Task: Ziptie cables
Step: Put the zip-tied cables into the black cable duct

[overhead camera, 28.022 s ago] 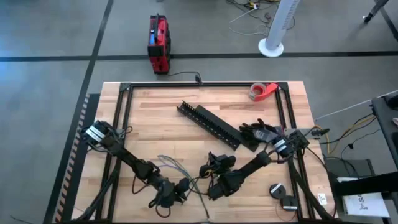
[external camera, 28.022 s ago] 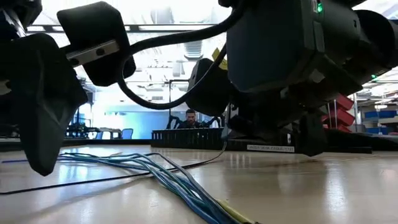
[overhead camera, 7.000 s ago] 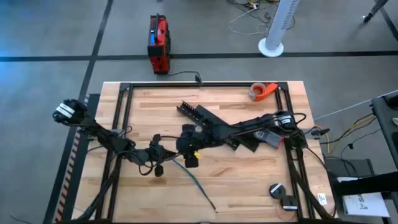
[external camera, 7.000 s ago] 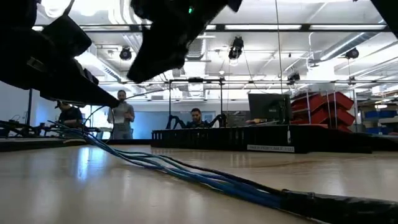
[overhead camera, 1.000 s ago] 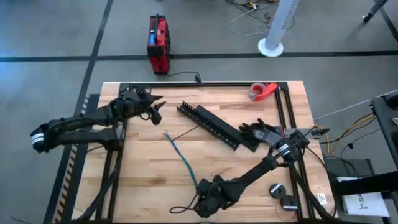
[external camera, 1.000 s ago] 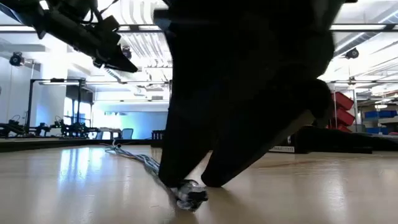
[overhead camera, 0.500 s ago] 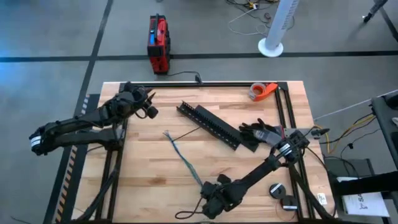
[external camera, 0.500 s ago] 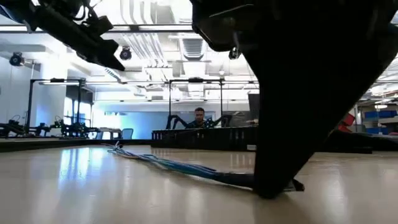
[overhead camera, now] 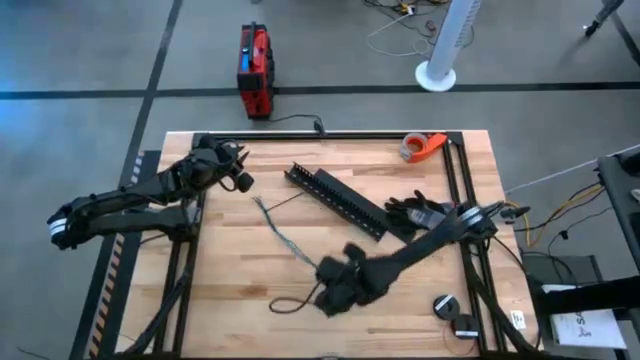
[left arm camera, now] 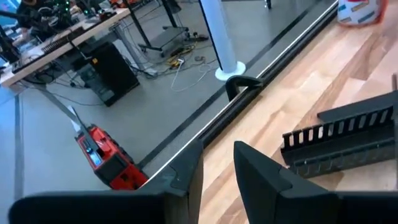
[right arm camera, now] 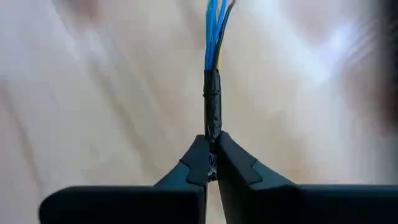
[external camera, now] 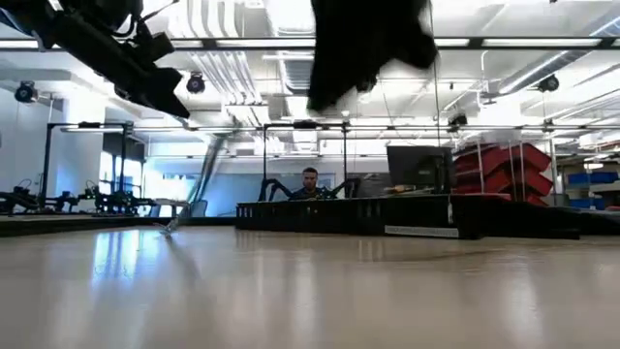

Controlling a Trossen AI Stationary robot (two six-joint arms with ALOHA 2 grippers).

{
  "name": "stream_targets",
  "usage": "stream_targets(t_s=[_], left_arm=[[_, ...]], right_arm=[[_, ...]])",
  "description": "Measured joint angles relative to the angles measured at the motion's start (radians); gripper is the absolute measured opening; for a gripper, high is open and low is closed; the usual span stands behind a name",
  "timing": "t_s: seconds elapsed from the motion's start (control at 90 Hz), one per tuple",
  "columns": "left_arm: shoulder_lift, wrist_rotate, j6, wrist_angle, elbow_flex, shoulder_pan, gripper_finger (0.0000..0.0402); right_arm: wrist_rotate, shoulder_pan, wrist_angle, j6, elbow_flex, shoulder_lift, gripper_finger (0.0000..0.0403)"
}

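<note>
The cables (overhead camera: 285, 240), a thin bunch of blue, green and dark wires, run slanting across the middle of the table. Their far end (external camera: 172, 226) lies on the wood. My right gripper (overhead camera: 324, 274) is at their near end, raised above the table (external camera: 368, 39) and shut on it; in the right wrist view (right arm camera: 212, 163) the bunch runs straight away from the fingertips. My left gripper (overhead camera: 240, 180) hovers open (left arm camera: 217, 171) over the far left corner, well above the table (external camera: 145, 82), touching nothing. My right gripper pinches the black-wrapped near end of the cables (right arm camera: 212, 127) between its two fingertips. The fingers lie along the bunch, coming from the table's near right side. That end is lifted clear, while the far end stays on the table.
Two black slotted rails (overhead camera: 335, 200) lie slanting at the table's middle, with dark items (overhead camera: 415, 212) beside them on the right. A roll of tape (overhead camera: 420, 147) sits at the far right. A thin black cord (overhead camera: 285, 305) loops near the front edge. A red box (overhead camera: 255, 70) stands on the floor beyond.
My right gripper has risen from the table by the near edge and gone toward the far edge, staying shut on the cables' near end. That end has been lifted clear, and the whole bunch has slid a little toward the far left.
</note>
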Motion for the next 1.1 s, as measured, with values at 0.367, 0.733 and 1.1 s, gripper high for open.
stream_targets(t_s=[0.367,0.733,1.1], left_arm=[[-0.004,0.001,-0.001,0.02,-0.019,0.0,0.0075],[0.011,0.001,0.008,0.108,-0.026,0.0,0.0075],[0.053,0.0,0.046,0.126,-0.048,0.0,0.0074]], right_arm=[[0.177,-0.256,0.15,-0.475,0.026,-0.186,0.0001],[-0.128,-0.578,0.673,-0.899,0.028,-0.176,0.0],[-0.159,-0.644,0.168,-0.654,0.01,-0.175,0.0]])
